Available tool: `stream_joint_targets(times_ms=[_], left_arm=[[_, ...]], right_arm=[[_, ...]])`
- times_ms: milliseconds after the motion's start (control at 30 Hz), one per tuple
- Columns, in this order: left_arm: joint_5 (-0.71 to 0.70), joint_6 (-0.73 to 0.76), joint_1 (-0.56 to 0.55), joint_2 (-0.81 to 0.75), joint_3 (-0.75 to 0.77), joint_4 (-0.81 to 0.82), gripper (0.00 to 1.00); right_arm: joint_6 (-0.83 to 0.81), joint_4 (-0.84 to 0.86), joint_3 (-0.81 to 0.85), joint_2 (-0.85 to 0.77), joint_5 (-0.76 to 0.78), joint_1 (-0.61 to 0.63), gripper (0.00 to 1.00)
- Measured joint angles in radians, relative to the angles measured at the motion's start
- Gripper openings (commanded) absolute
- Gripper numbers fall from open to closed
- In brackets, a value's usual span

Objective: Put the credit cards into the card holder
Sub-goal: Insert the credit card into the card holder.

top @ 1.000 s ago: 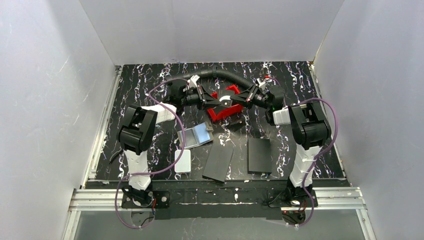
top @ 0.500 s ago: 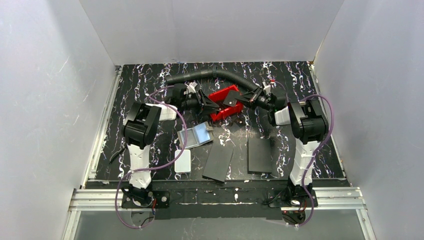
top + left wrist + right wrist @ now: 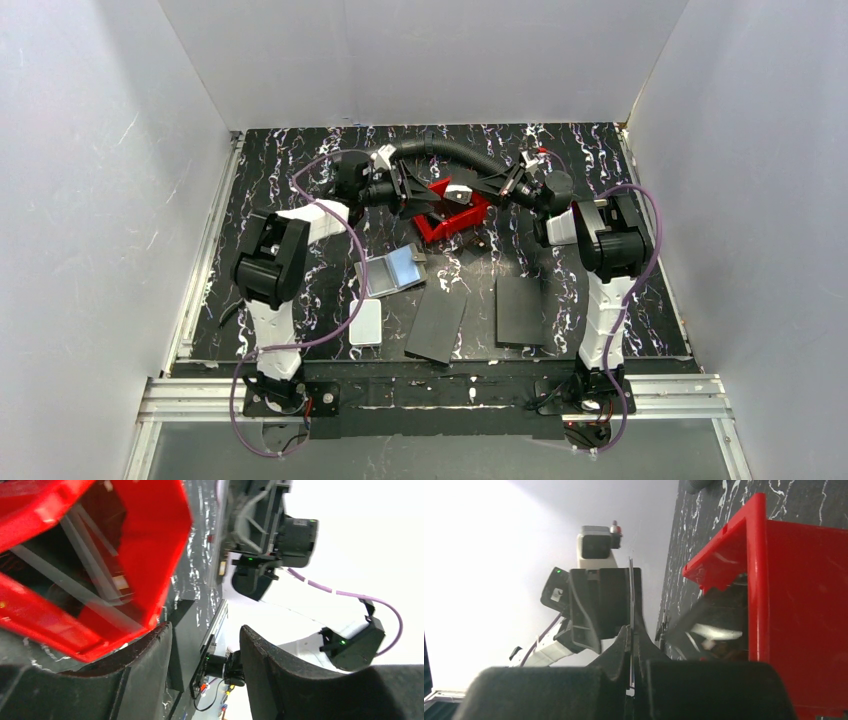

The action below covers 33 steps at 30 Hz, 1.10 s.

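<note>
While my right gripper point(image 3: 630, 635) pinches one credit card point(image 3: 630, 580) with its jaws pressed closed on it, my left gripper point(image 3: 205, 632) stands about half open with nothing between its fingers. Both meet at the red tray point(image 3: 470, 214), the left one at the tray's left side and the right one at its right.

From my right wrist the held card shows only as a pale hairline standing straight up out of the closed fingers, because I see it edge-on. I judge this pinch suits a thin, stiff card: held by one end, its free end can be fed edge-first into a slot. My left gripper, empty and close to the tray wall, looks free to steady the tray or to take the card.

Inside the tray, the left wrist view shows pale grey strips lying slantwise, which I take to be the remaining credit cards point(image 3: 87, 555), fanned.

The card holder point(image 3: 392, 270) lies on the table on the near-left side of the tray, apart from it. It is small, spread open, with shiny silver-blue inner faces turned up and a small clasp tab at one edge. Lying open like that, it looks ready to take a card. The held card is not yet near it.
</note>
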Motion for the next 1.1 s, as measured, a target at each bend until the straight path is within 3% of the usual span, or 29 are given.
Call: stream_joint_targets(times_ms=[333, 733, 1000, 1100], left_arm=[[0.023, -0.018, -0.016, -0.063, 0.043, 0.014, 0.53], [0.023, -0.026, -0.028, -0.063, 0.104, 0.007, 0.46], [-0.004, 0.004, -0.012, -0.052, 0.148, -0.018, 0.47], [-0.019, 0.009, -0.013, -0.026, 0.180, -0.033, 0.43]], right_arm=[[0.034, 0.069, 0.000, 0.000, -0.001, 0.000, 0.01], [0.069, 0.161, -0.001, 0.000, -0.059, 0.003, 0.01], [0.084, 0.203, 0.001, 0.000, -0.132, 0.010, 0.01], [0.098, 0.208, 0.006, 0.000, -0.151, 0.013, 0.01]])
